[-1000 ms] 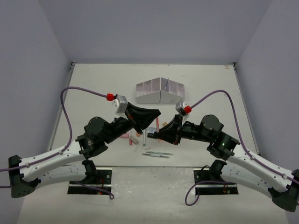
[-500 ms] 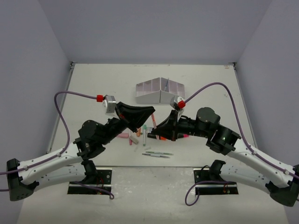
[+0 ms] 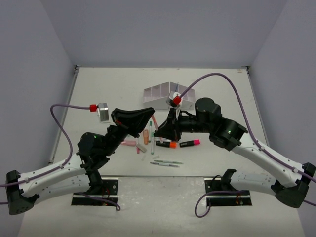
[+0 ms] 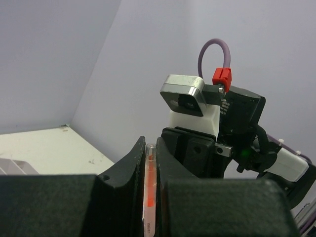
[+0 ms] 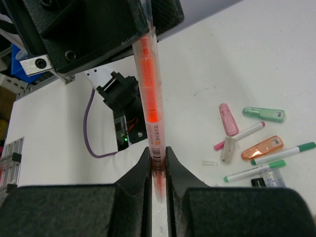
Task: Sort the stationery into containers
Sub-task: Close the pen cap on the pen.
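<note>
Your left gripper (image 4: 150, 170), centre-left in the overhead view, is clenched on one end of a clear orange pen (image 5: 149, 94). Your right gripper (image 5: 157, 165), just right of it, grasps the other end, so the pen hangs in the air between them, below the white organiser box (image 3: 159, 96) at upper centre. I judge the sorting barely begun: only a thin blue-grey pen shows in the visible compartments, while pink pieces (image 3: 129, 143), green pens (image 3: 153, 142), black highlighters (image 3: 165, 144) and grey pens (image 3: 165, 162) lie loose mid-frame.
</note>
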Controlling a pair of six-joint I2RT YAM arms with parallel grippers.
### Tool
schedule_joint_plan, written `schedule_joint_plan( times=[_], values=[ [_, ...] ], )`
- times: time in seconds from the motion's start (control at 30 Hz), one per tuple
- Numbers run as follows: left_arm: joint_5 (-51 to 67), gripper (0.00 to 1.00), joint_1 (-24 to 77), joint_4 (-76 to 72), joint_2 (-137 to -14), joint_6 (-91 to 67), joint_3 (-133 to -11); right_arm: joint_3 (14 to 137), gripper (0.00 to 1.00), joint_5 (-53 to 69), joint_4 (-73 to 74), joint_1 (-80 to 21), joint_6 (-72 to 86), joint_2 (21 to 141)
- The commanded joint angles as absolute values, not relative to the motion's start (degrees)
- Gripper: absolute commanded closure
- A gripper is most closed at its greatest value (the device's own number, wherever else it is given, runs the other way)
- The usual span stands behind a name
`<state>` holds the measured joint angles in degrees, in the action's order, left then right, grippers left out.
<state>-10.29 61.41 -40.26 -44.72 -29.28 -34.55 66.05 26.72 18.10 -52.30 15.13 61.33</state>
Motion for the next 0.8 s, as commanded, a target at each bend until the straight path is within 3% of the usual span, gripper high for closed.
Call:
schedule_joint_plan(
  times=[0.0, 0.23, 0.4, 0.43, 0.47, 0.5, 0.57, 0.77],
  values=[
    [-0.51, 1.0, 65.04, -18.47, -46.79, -27.45, -36.4, 69.57, 1.0, 24.55, -1.6, -49.1, 14.69, 64.85],
    [-2.09, 1.0, 65.04, -15.21, -51.44, -22.44, -47.23, 59.4, 1.0, 26.36, -9.87, -52.29, 17.98, 68.97],
    [-13.82, 0.97, 65.04, -11.59, -47.41, -21.99, -47.62, 55.31, 1.0, 19.85, -8.51, -50.31, 18.1, 66.82],
    [-17.53, 0.88, 65.04, -9.99, -46.41, -22.27, -47.99, 54.85, 1.0, 18.26, -7.79, -49.6, 18.12, 66.77],
    [-21.94, 0.7, 65.04, -8.0, -45.34, -22.78, -48.64, 54.43, 1.0, 16.68, -7.04, -48.81, 18.17, 66.91],
    [-25.49, 0.59, 65.04, -6.41, -44.58, -23.28, -49.2, 54.02, 1.0, 15.24, -6.64, -48.26, 18.19, 67.06],
    [-36.47, 0.44, 65.04, 0.21, -43.63, -27.04, -51.99, 53.23, 1.0, 12.08, -6.38, -46.66, 18.41, 67.94],
    [-56.45, 0.23, 64.95, 20.13, -41.02, -35.14, -59.03, 53.6, 1.0, 6.16, -5.66, -39.35, 18.2, 70.09]
  ],
)
